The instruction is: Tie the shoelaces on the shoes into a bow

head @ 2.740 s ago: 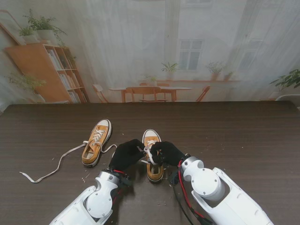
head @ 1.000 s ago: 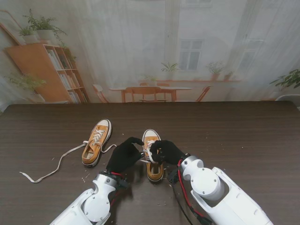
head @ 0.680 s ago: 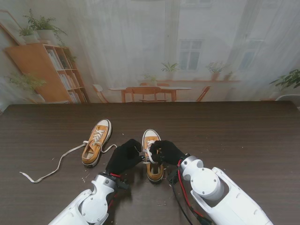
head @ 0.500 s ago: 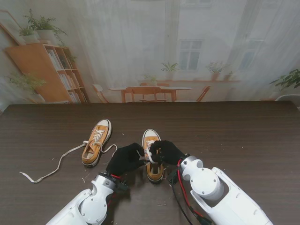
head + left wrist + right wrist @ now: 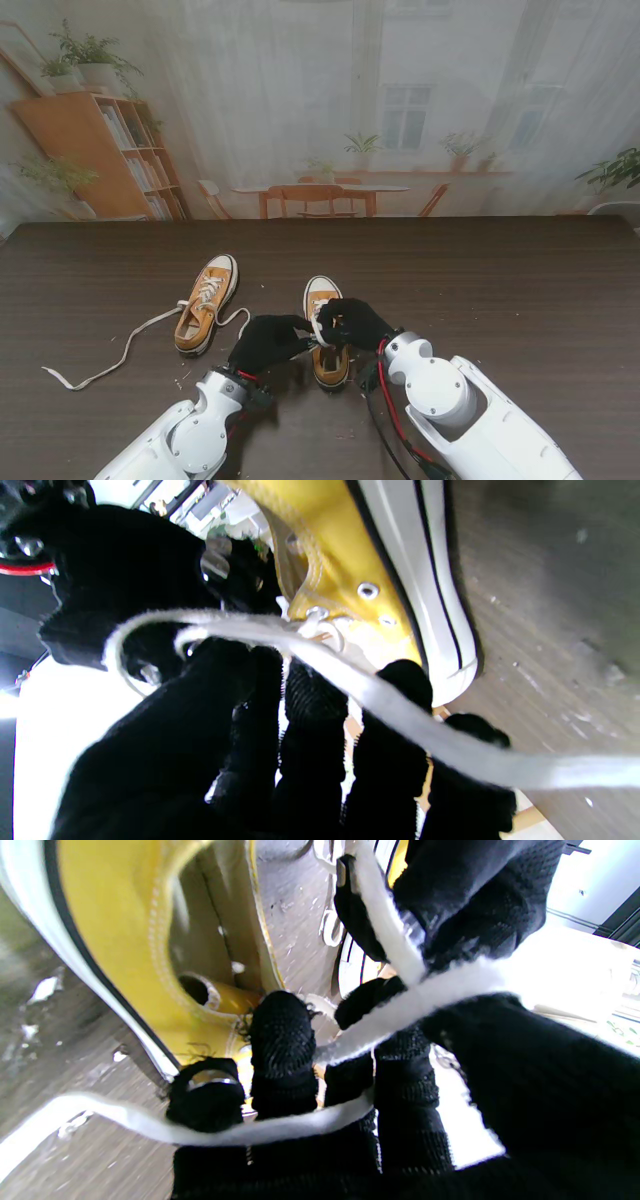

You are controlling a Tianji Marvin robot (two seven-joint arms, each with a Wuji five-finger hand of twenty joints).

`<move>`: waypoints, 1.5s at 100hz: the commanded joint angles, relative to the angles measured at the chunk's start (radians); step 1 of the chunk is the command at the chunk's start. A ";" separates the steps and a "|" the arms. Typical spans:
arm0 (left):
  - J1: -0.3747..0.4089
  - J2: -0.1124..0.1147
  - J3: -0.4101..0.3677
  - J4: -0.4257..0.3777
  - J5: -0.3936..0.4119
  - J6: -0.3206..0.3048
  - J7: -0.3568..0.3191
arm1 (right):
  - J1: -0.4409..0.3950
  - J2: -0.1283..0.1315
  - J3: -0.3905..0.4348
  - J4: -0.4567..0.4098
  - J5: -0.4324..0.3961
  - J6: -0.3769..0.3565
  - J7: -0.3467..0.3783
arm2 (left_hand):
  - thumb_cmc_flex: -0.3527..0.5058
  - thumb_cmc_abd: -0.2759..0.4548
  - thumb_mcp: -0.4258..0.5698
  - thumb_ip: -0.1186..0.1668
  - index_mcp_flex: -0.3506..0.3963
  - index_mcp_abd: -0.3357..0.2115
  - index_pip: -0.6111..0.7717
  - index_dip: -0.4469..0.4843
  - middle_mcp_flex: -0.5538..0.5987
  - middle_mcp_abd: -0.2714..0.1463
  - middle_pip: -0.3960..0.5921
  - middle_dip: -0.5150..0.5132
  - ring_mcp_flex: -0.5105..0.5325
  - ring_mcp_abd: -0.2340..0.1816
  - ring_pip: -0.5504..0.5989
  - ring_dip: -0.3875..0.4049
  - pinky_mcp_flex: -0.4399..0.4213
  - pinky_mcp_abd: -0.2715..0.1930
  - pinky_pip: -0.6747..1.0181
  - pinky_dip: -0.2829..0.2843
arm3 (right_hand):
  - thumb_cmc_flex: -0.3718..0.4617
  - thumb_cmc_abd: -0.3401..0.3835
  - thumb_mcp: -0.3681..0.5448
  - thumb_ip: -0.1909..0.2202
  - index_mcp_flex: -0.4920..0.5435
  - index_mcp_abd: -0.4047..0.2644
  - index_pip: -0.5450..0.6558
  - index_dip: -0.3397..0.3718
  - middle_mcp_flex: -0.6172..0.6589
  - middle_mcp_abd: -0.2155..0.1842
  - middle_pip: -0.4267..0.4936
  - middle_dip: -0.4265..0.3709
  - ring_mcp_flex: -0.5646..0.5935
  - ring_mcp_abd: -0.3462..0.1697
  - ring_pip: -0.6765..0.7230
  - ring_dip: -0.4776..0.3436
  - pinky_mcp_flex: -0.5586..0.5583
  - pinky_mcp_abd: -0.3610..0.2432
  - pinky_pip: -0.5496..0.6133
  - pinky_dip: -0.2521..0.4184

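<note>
A: Both black-gloved hands are seen bunched over the near shoe, the arms bent in from the bottom corners. The left robot hand is laid low, fingers stretched toward the shoe's side.

B: And from the left wrist, a white lace is seen draped across those fingers in a loop. Whether it is actually pinched cannot be told.

A: The right robot hand is curled over the shoe's laces. In the right wrist view the lace is pressed between thumb and fingers, so a hold on it is shown.

B: The setting: a dark wood-grain table, speckled with pale crumbs, and a printed backdrop of a curtained room with a bookshelf and plants behind it.

A: The near shoe is found dead centre, toe pointed away, touched by both hands. The second shoe is set well to the left, apart from the left robot hand, its loose lace trailed out across the table farther left.
</note>
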 commanded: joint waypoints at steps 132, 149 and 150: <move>-0.006 -0.002 0.030 -0.023 -0.238 -0.011 -0.153 | -0.004 0.021 -0.001 -0.016 -0.012 0.025 0.082 | -0.026 0.158 0.082 0.035 -0.193 -0.038 -0.367 0.072 -0.105 0.047 -0.007 0.020 -0.072 0.017 0.008 0.051 -0.106 0.050 -0.032 0.076 | 0.009 0.021 0.003 0.008 -0.004 -0.087 -0.004 0.013 0.000 -0.010 -0.006 0.000 0.002 0.002 -0.002 0.017 -0.003 -0.004 0.030 0.001; -0.007 -0.006 0.032 -0.016 -0.265 -0.038 -0.155 | 0.003 0.021 -0.004 -0.015 -0.008 0.051 0.093 | 0.001 0.156 0.084 0.031 -0.188 -0.058 -0.366 0.073 -0.100 0.046 -0.003 0.022 -0.071 0.015 0.007 0.051 -0.107 0.047 -0.032 0.077 | 0.013 0.027 0.000 0.008 -0.005 -0.083 -0.004 0.014 -0.003 -0.007 -0.006 0.002 -0.003 0.003 -0.003 0.017 -0.005 -0.007 0.029 0.001; -0.007 -0.007 0.032 -0.014 -0.266 -0.041 -0.155 | 0.004 0.021 -0.005 -0.015 -0.009 0.054 0.091 | 0.002 0.155 0.083 0.031 -0.188 -0.059 -0.366 0.073 -0.100 0.047 -0.003 0.022 -0.071 0.015 0.007 0.051 -0.107 0.047 -0.032 0.077 | 0.015 0.027 0.000 0.008 -0.005 -0.082 -0.005 0.014 -0.002 -0.006 -0.006 0.002 -0.003 0.004 -0.003 0.018 -0.005 -0.007 0.029 0.001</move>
